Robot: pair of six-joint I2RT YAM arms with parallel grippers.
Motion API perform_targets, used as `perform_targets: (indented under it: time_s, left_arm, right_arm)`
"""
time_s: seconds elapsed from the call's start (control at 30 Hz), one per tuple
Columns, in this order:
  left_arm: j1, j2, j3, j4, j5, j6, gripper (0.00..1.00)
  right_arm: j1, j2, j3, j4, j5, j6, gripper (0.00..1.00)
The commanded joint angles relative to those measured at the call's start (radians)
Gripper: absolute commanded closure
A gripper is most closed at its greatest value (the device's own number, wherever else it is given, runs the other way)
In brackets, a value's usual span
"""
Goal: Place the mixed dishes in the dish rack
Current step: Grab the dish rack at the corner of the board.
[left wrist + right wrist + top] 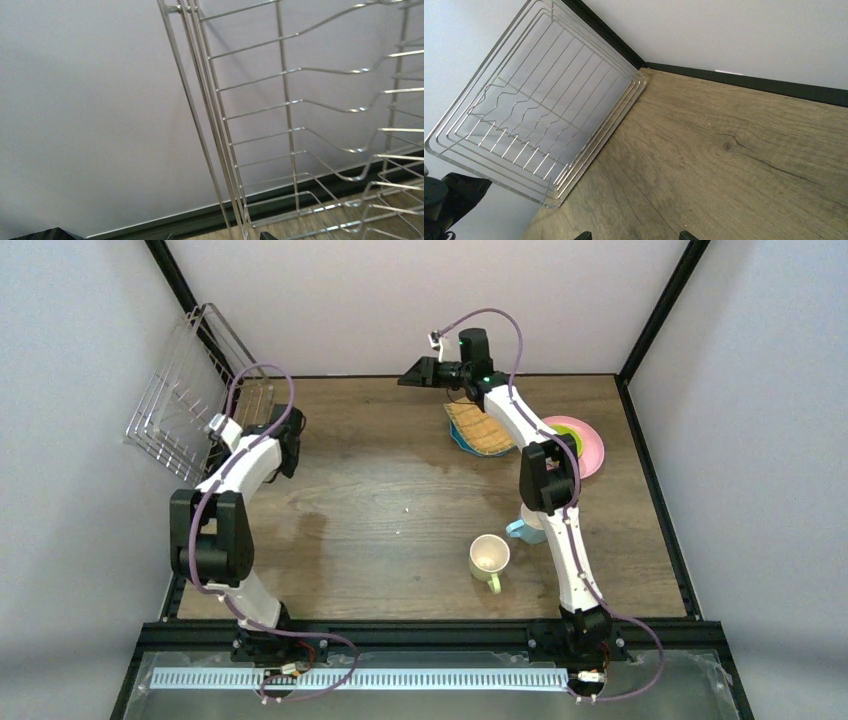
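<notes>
The dish rack (pixel 185 390) is a silver wire basket tipped up on edge against the left wall; it also shows in the right wrist view (pixel 539 115). My left gripper (pixel 282 435) sits at its lower right corner, open, and the rack's rim wires (pixel 227 200) pass between the fingertips (pixel 267 236). My right gripper (pixel 425 371) hangs open and empty over the back of the table, its fingertips (pixel 686 235) above bare wood. A tan woven-look plate (pixel 480 427) lies on a teal plate (pixel 456 437). A lime-inside bowl (pixel 568 430) rests on the pink plate (pixel 590 452).
A pale yellow-green mug (pixel 489 558) stands at front centre. A light-blue mug (pixel 522 531) is half hidden behind the right arm. Black frame posts and grey walls close in the wooden table (pixel 380 500) on three sides.
</notes>
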Motion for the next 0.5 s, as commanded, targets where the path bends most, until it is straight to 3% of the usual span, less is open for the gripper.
perform_targets:
  time_s: [0.0, 0.47]
  left_arm:
    - [0.049, 0.013, 0.034, -0.014, -0.009, -0.022, 0.0]
    - [0.146, 0.035, 0.03, 0.097, 0.0, 0.054, 0.0]
  right_arm:
    - [0.0, 0.03, 0.046, 0.026, -0.02, 0.006, 0.01]
    - [0.0, 0.071, 0.091, 0.062, -0.031, 0.027, 0.01]
